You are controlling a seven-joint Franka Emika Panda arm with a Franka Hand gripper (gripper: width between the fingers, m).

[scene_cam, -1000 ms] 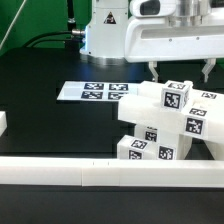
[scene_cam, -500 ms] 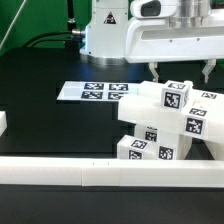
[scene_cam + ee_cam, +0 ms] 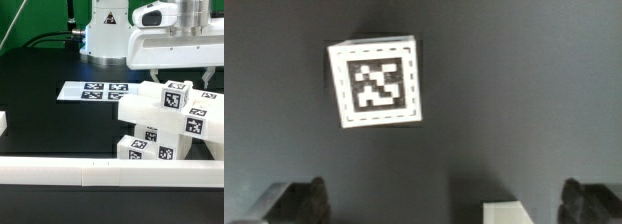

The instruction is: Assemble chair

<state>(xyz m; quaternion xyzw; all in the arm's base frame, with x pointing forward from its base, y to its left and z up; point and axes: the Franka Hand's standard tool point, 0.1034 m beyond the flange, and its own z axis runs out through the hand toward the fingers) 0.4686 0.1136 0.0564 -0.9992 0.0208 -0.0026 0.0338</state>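
Your end effector point(image 3: 180, 72) hung above the desk behind the chair point(image 3: 165, 120) with its fingers point(image 3: 155, 73) spread apart, gripping nothing. Through the wrist view you saw a tagged white piece point(image 3: 374, 83) lying on the dark desk point(image 3: 60, 115), clear of both fingertips. The chair's stacked white blocks stood on the exterior view's right, near the long white rail point(image 3: 100, 174), with the marker board point(image 3: 92, 91) lying flat behind them.

No legible words, brands or numbers: only black-and-white square code tags, on the stacked white chair pieces point(image 3: 165, 125), on the flat marker board point(image 3: 92, 91) lying on the table point(image 3: 50, 125), and one on a white block point(image 3: 374, 82) in the wrist view.
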